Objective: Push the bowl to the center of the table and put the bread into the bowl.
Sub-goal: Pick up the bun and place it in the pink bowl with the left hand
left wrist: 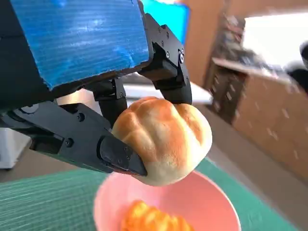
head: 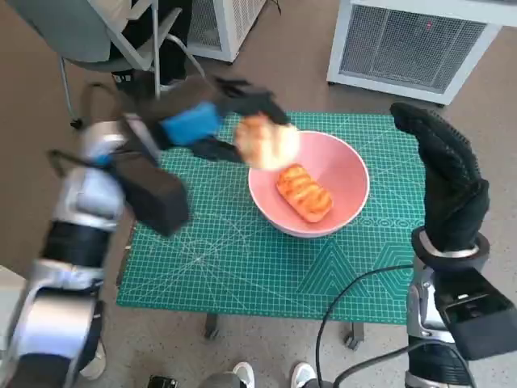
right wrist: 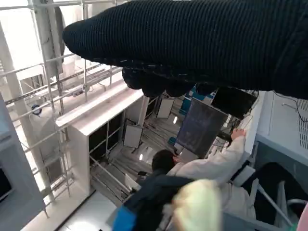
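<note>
From the head view, the left hand (head: 212,125) holds a pale round bread roll (head: 266,142) above the far-left rim of the pink bowl (head: 349,166). The bowl stands about in the middle of the green mat (head: 226,259), and an orange loaf (head: 304,192) already lies inside it. I think the step now is to carry the roll further over the hollow, lower it, and only then let the fingers go, so it does not fall on the rim and roll out. The right hand (head: 449,182) stands upright beside the bowl at the right side, holding nothing, its fingers straight; between them there is free mat. The mat edge at the left is near the left arm.

In the left wrist view, black fingers (left wrist: 113,154) clamp the roll (left wrist: 166,139) from two sides, with the bowl (left wrist: 211,204) directly under it.

In the right wrist view, the glove (right wrist: 192,43) covers the top, and a person (right wrist: 207,168) sits behind; the bowl hardly shows.
</note>
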Robot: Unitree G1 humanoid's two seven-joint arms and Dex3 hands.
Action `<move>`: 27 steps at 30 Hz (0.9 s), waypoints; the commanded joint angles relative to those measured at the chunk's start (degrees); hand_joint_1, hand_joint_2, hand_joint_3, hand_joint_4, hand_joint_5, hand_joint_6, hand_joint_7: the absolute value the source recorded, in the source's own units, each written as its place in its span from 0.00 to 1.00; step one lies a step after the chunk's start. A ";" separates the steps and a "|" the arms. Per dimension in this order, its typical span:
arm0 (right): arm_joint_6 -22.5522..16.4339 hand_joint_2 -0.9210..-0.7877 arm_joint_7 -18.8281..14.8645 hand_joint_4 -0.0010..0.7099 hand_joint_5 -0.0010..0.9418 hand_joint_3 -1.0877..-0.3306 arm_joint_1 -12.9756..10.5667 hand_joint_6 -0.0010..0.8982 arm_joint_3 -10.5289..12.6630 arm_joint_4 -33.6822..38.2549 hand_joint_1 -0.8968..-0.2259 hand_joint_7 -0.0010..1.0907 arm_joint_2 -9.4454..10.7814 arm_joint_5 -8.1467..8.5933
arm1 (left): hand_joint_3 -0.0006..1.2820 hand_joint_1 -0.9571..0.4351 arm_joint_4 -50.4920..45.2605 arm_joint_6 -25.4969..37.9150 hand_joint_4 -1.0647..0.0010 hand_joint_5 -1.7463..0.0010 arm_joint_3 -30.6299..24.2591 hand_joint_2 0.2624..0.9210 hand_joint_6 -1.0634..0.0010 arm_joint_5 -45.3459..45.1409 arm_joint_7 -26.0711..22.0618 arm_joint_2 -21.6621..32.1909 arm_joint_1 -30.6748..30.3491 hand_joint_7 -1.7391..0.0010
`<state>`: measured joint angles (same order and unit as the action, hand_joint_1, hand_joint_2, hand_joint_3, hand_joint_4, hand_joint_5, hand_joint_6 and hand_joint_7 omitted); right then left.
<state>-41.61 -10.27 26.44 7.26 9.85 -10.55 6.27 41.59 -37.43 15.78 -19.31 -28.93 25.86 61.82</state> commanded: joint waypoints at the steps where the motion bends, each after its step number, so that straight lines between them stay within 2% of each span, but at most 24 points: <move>1: 0.27 0.00 0.40 0.62 0.00 0.74 -0.38 0.10 -0.21 0.57 0.74 0.66 0.23 -0.77 | 0.05 0.69 7.35 -0.82 0.40 0.29 2.89 1.00 0.34 -2.90 0.14 -3.09 4.79 0.39; 7: 0.54 0.00 0.26 0.62 0.00 0.74 -0.80 0.10 -0.15 -0.09 0.74 0.66 0.15 -0.13 | 0.08 0.69 14.72 0.45 0.44 0.26 7.31 1.00 0.39 -8.66 2.57 -6.22 7.75 0.36; 11: 0.57 0.00 0.03 0.62 0.00 0.75 -1.15 0.10 -0.03 -0.35 0.74 0.66 0.08 0.55 | 0.16 0.69 18.84 2.78 0.53 0.22 10.09 1.00 0.52 -11.84 2.69 -8.00 9.00 0.26; 12: 0.57 0.00 0.02 0.63 0.00 0.75 -1.22 0.10 -0.02 -0.41 0.73 0.66 0.09 0.62 | 0.15 0.68 19.51 3.22 0.55 0.40 10.52 0.96 0.56 -12.32 2.68 -8.29 9.15 0.41; 13: 0.60 0.00 0.05 0.63 0.00 0.75 -1.38 0.10 0.01 -0.59 0.73 0.66 0.11 0.69 | 0.14 0.68 20.01 4.08 0.54 0.49 11.24 0.96 0.55 -13.13 2.71 -8.67 9.17 0.49; 14: 0.62 0.00 0.07 0.63 0.00 0.75 -1.49 0.11 0.02 -0.73 0.74 0.66 0.13 0.70 | 0.10 0.67 20.39 4.65 0.54 0.66 11.74 0.96 0.56 -13.71 2.78 -8.92 9.20 0.64; 15: 0.64 0.00 0.08 0.63 0.00 0.75 -1.65 0.11 0.06 -0.90 0.74 0.66 0.13 0.76 | 0.08 0.66 20.58 5.27 0.53 0.77 12.28 0.97 0.55 -14.37 2.92 -9.16 9.13 0.76; 17: 0.77 0.00 0.16 0.63 0.00 0.75 -1.90 0.11 0.10 -1.28 0.74 0.66 0.15 0.76 | 0.05 0.64 20.70 6.04 0.55 0.88 13.00 0.97 0.57 -15.27 3.21 -9.41 8.95 0.86; 20: 0.83 0.00 0.37 0.63 0.00 0.76 -2.20 0.11 0.16 -1.79 0.73 0.65 0.21 0.57 | 0.02 0.60 20.11 6.41 0.66 0.96 13.75 0.95 0.60 -16.35 3.75 -9.33 8.34 0.94; 24: 0.77 0.00 0.69 0.63 0.01 0.76 -2.30 0.11 0.32 -2.04 0.73 0.65 0.23 0.14 | 0.01 0.56 19.30 5.65 0.77 0.99 13.90 0.92 0.63 -16.75 5.05 -8.91 7.23 0.98; 27: 0.86 0.00 0.90 0.63 0.01 0.76 -2.26 0.11 0.45 -2.11 0.73 0.65 0.16 -0.12 | 0.00 0.55 18.84 4.71 0.81 1.00 13.85 0.91 0.65 -16.79 5.95 -8.48 6.82 0.99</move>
<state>-41.54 -9.96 25.48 7.42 7.79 -10.54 6.52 61.53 -31.58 29.35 -35.71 -24.21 16.63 69.32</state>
